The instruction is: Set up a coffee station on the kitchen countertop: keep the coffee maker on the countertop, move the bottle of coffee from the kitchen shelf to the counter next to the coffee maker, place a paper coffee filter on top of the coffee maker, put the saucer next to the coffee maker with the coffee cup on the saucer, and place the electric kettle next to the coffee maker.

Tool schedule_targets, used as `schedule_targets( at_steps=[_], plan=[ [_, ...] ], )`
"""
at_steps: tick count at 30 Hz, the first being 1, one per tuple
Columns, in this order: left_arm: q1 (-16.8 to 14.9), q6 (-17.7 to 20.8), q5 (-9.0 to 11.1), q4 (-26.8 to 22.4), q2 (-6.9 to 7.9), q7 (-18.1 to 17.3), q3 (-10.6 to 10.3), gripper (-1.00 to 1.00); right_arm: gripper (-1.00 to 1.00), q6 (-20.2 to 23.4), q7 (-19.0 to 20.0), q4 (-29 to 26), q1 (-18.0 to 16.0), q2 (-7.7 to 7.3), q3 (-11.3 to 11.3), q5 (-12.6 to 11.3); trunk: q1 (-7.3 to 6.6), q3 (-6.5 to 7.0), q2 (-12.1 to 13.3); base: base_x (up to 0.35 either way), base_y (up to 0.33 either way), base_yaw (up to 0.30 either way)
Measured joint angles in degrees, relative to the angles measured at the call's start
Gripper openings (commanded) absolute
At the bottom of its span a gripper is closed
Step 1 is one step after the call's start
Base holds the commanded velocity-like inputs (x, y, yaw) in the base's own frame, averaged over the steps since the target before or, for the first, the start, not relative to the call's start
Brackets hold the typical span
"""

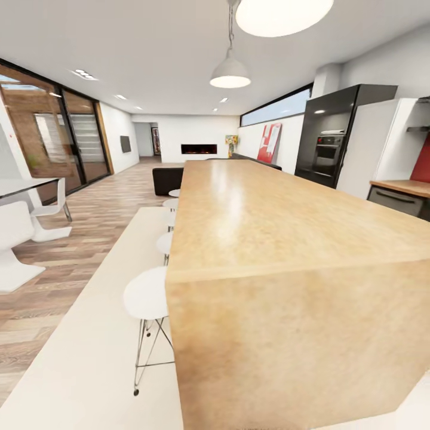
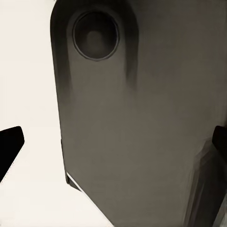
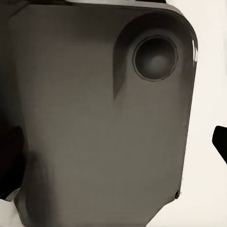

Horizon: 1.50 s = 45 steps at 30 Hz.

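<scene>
The head view looks along a big brown wooden island (image 1: pixel 269 239) that runs from near to far through the middle of the room. Its near end face is close to the camera. On the left side of the island stands a row of white stools (image 1: pixel 146 295) on thin wire legs, on a pale floor strip. Further left there is wooden floor (image 1: pixel 89 221), white chairs (image 1: pixel 15 245) and large dark-framed glass doors (image 1: pixel 60 137). At the far end of the room a dark sofa (image 1: pixel 167 179) stands before a white wall with a long black fireplace (image 1: pixel 199 149). On the right is a tall black cabinet with a built-in oven (image 1: pixel 328 149), and at the right edge a piece of the countertop (image 1: pixel 401 186) with a light wood top above a grey drawer. No coffee maker, bottle, filter, saucer, cup or kettle can be seen on that piece. Two white pendant lamps (image 1: pixel 230 74) hang above the island.

In the left wrist view, a dark grey robot body panel (image 2: pixel 137 132) with a round recess is very close, and two black fingertips (image 2: pixel 9 146) of the left hand come in, one at the left edge and one at the right. In the right wrist view a similar grey panel (image 3: pixel 94 123) is close, with a black fingertip (image 3: pixel 220 142) of the right hand at the edge. I cannot tell if either hand is wide or narrow.
</scene>
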Motion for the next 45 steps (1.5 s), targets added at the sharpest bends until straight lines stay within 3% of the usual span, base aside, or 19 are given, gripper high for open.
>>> schedule_targets(
  at_steps=[31, 45],
  plan=[
    [0.0, 0.51, 0.21, 0.02, -0.62, 0.57, 0.08, 1.0, 1.0, 0.03, -0.02, -0.11, 0.01, -1.06, -0.02, -0.08, -6.58, 5.38, 12.02, 0.0, 0.0, -0.273],
    [0.0, 0.44, 0.29, -0.06, -0.64, 0.57, -0.07, 1.0, 1.0, 0.01, 0.0, -0.92, -0.02, -2.46, -0.01, -0.08, -9.66, 7.9, 17.64, 0.0, 0.0, -0.3]
  ],
)
